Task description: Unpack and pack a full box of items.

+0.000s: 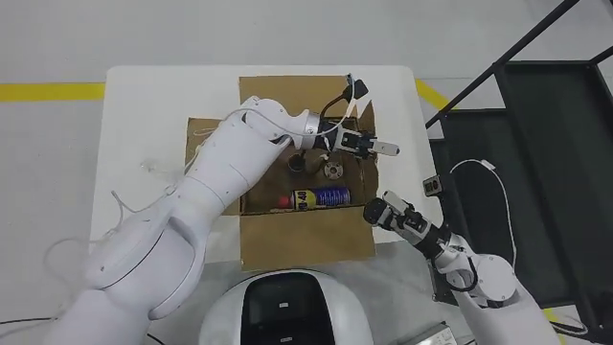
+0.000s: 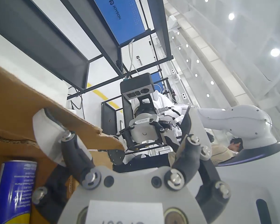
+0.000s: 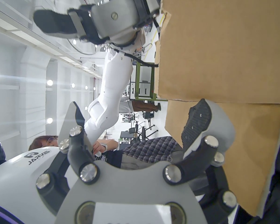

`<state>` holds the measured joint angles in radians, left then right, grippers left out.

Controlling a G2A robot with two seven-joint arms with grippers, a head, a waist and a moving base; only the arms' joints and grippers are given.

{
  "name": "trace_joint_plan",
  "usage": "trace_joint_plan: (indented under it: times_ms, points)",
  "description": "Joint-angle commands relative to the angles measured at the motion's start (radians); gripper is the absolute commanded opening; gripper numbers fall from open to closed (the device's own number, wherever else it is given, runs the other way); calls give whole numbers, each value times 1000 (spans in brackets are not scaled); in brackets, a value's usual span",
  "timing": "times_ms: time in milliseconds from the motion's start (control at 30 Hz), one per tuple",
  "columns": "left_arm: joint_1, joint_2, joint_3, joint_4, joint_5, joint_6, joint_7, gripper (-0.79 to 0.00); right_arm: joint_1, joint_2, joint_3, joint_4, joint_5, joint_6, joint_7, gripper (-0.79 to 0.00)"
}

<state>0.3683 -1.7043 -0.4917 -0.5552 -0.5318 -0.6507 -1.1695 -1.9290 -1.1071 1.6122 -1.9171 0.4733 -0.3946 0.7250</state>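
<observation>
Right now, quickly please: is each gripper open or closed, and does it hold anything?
Left gripper: open, holding nothing.
Right gripper: open, holding nothing.

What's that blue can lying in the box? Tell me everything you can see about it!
The can is a slim spray can that looks like metal. Most of its body is blue, with a yellow band and a red cap on one end. It lies on its side on the floor of the open cardboard box, along the wall nearest the robot. Nothing holds it. The small round parts beside it lie apart from it.
</observation>
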Motion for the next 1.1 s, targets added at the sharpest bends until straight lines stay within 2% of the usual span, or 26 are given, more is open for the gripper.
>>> trace_joint_plan:
  times_ms: [0,67,200,400,600,700,800,933,1067]
  points:
    - [-2,-4,2,4,-2,-1,1,0,-6,2,2,-1,7,15,29,0]
    - [-5,-8,3,8,-5,-3,3,0,-21,8,15,-2,-27,29,94,0]
    - [-10,-13,7,15,-5,-3,3,0,-38,11,14,-8,-21,36,132,0]
    - [-13,-16,9,26,-10,-2,2,0,13,-2,2,10,125,-6,-2,0]
    - [-19,1,-7,32,-4,-20,20,0,37,-4,40,61,178,-18,-43,0]
    - [-18,29,-26,11,13,-40,40,0,47,-5,54,90,183,-21,-60,0]
    - [-9,69,-54,-31,35,-55,55,0,65,-7,60,121,165,-30,-102,0]
    - [27,137,-112,-111,61,-59,59,0,109,-14,42,177,73,-57,-202,0]
    - [98,214,-196,-215,110,-62,62,0,156,-22,6,240,7,-107,-264,0]
